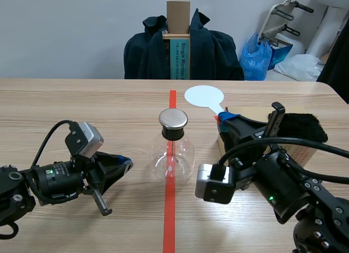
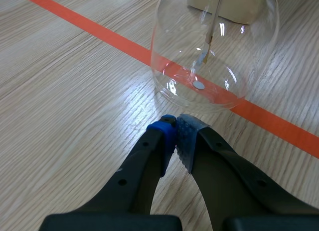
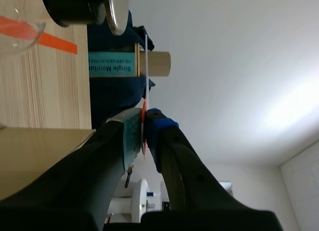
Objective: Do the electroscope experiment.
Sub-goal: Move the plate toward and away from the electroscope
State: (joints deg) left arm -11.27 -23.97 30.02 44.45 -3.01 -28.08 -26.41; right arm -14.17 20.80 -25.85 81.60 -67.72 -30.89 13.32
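Scene view is showing the right gripper (image 1: 225, 116) clamping its fingers on the white round paddle (image 1: 204, 95) at one o'clock of the clear glass electroscope flask (image 1: 172, 155) on the wooden desk (image 1: 82, 106), probably for presenting it to the silver metal cap (image 1: 173, 119), while the left gripper (image 1: 125, 163) is lying at eight o'clock, fingers together.

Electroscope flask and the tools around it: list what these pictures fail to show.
- Scene view: the leaves inside the electroscope flask are too small to read; spread or not, cannot tell.
- Left wrist view: the flask's neck is cut off by the edge.
- Right wrist view: the white paddle in the right gripper shows edge-on only.
- Scene view: the right arm hides most of the cardboard box.
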